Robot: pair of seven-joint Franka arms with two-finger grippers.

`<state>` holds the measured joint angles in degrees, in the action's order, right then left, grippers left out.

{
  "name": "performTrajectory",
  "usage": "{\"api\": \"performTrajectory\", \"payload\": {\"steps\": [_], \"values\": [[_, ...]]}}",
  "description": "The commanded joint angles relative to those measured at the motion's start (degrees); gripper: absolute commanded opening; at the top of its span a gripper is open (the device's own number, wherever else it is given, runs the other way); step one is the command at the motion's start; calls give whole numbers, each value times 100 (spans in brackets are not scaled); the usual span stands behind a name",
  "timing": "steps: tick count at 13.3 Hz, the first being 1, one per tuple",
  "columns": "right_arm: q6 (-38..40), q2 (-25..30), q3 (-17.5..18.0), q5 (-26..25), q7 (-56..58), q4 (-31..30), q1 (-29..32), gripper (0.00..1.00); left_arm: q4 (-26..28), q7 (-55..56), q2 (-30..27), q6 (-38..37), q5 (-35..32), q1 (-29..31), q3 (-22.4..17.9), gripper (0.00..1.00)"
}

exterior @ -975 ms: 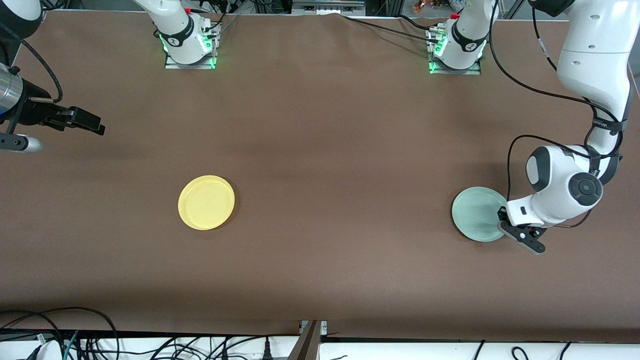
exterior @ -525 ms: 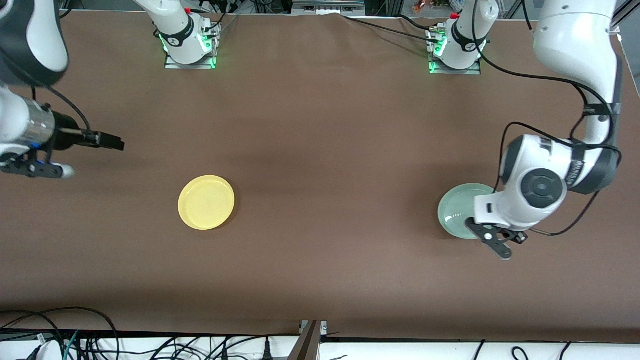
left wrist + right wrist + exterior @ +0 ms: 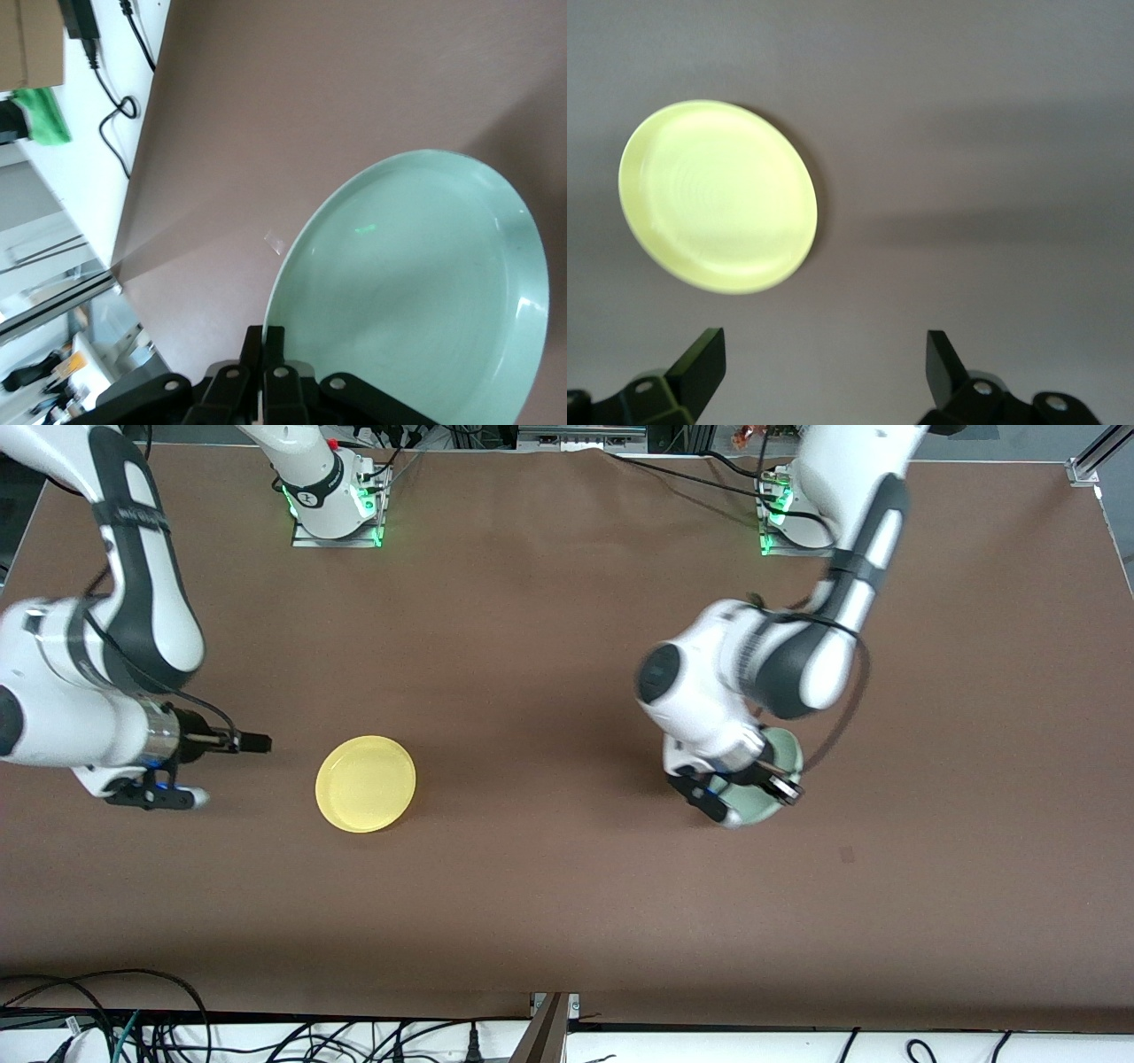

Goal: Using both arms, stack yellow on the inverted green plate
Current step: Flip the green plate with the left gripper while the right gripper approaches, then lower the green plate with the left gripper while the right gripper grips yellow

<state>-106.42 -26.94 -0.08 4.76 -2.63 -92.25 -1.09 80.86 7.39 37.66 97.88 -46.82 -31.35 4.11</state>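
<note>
Front view: left gripper (image 3: 742,790) pinches the green plate (image 3: 772,778) by its rim, lifted for flipping, while right gripper (image 3: 257,741), fingers wide apart and empty, lines up beside yellow (image 3: 365,783).

Yellow plate (image 3: 365,783): pale yellow, faint concentric rings. Green plate (image 3: 416,292): pale mint green, plain. Table (image 3: 549,646): uniform brown.

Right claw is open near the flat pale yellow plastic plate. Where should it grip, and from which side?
Grip the low raised rim of the pale yellow plastic plate at the edge toward the right arm's end of the table, facing the open right claw. The plate lies flat, so only the thin rim offers purchase; come in low, one finger under.
</note>
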Motion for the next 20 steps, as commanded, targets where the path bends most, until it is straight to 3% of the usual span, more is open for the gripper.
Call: {"api": "performTrajectory", "payload": {"steps": [1, 4, 7, 10, 12, 14, 15, 16, 20], "values": [[-675, -363, 25, 113, 350, -29, -23, 100, -167, 1129, 329, -610, -834, -817, -165, 0], [-2300, -1196, 16, 105, 272, -144, -382, 100, -342, 1877, 636, -1022, -934, -1494, -182, 0], [-2480, -1515, 16, 26, 272, -109, -488, 100, -957, 2511, 1321, -1674, -926, -2022, -191, 0], [-2437, -1533, 16, 43, 272, -162, -506, 98, -967, 3109, 1525, -1798, -873, -2400, -182, 0], [-2323, -1507, 8, 78, 97, -153, -462, 70, -1002, 3391, 1630, -1746, -698, -2437, -147, 0], [-2235, -1498, 8, 113, -516, -153, -471, 28, -1168, 3489, 1622, -1187, -251, -2411, -129, 100], [-2234, -1498, 8, 113, -606, -153, -480, 10, -1248, 3515, 1631, -870, -23, -2393, -129, 100], [-2234, -1498, 16, 122, -599, -153, -480, 0, -1379, 3515, 1622, -484, 267, -2376, -121, 100], [-2226, -1490, 16, 131, -598, -118, -480, 0, -1697, 4164, 1569, 1132, 1884, -2174, -173, 100]]}}
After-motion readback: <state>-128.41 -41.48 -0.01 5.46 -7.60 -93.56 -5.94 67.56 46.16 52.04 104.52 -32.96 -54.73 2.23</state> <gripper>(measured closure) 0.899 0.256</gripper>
